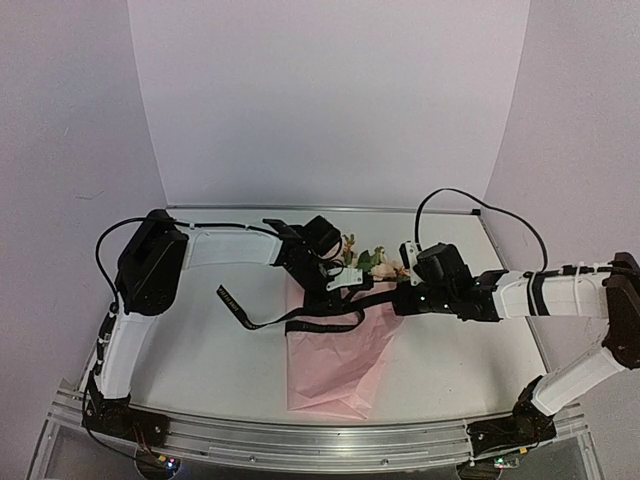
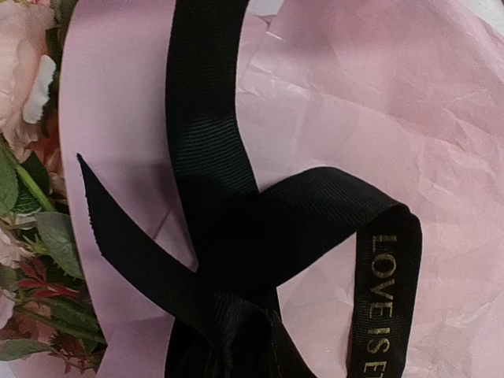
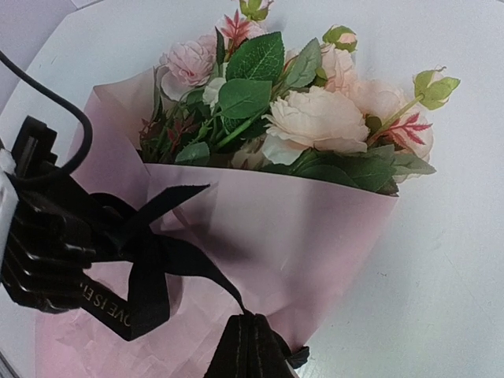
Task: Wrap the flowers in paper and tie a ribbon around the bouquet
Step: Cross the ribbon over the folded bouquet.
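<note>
The bouquet lies on the white table, pink paper point(image 1: 330, 370) point(image 3: 299, 228) wrapped round the flowers point(image 1: 365, 260) point(image 3: 315, 118). The black ribbon point(image 1: 300, 322) point(image 2: 213, 118) point(image 3: 146, 276), with gold lettering, crosses over itself on the paper below the blossoms. My right gripper point(image 1: 400, 297) point(image 3: 260, 323) is shut on one strand of it at the cone's right side. My left gripper point(image 1: 325, 275) hovers right over the crossing. Its jaws are lost among the dark ribbon folds, so their stand does not show. Leaves and blossoms point(image 2: 24, 63) fill the left edge of the left wrist view.
A loose ribbon tail point(image 1: 228, 298) trails left over the table. White backdrop walls close the back and sides. An aluminium rail point(image 1: 320, 440) runs along the near edge. The right arm's black cable point(image 1: 480, 205) loops above the table at the back right.
</note>
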